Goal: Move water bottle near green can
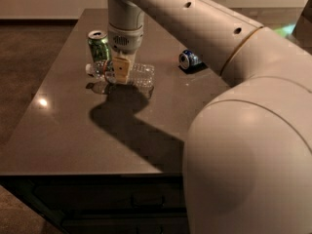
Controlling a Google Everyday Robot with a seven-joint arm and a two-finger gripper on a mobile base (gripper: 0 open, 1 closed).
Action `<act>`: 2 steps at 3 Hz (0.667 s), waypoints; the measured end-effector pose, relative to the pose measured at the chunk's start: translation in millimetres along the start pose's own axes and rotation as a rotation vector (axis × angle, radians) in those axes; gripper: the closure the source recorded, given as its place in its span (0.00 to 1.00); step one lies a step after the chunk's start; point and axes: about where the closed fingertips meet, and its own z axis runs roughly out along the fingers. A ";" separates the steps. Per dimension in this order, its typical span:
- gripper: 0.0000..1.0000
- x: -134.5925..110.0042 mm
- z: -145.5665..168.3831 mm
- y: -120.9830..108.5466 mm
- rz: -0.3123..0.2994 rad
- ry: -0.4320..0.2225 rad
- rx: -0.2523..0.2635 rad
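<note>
Note that the gripper [121,71] is letting go of the water bottle [141,75], lying sideways just beside the green can [99,44]. Placement appears nearly complete; the release is already under way.

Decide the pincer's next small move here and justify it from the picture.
Probably finish letting go. The pincer is releasing the clear ribbed plastic water bottle, lying sideways, its capped end already close beside the upright green drink can on the dark table. It already rests on the surface, so leaving it there seems enough.
</note>
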 end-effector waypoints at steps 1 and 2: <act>0.31 -8.2 8.6 -1.8 -0.005 0.007 -0.011; 0.08 -10.6 16.0 -4.2 -0.004 0.014 -0.017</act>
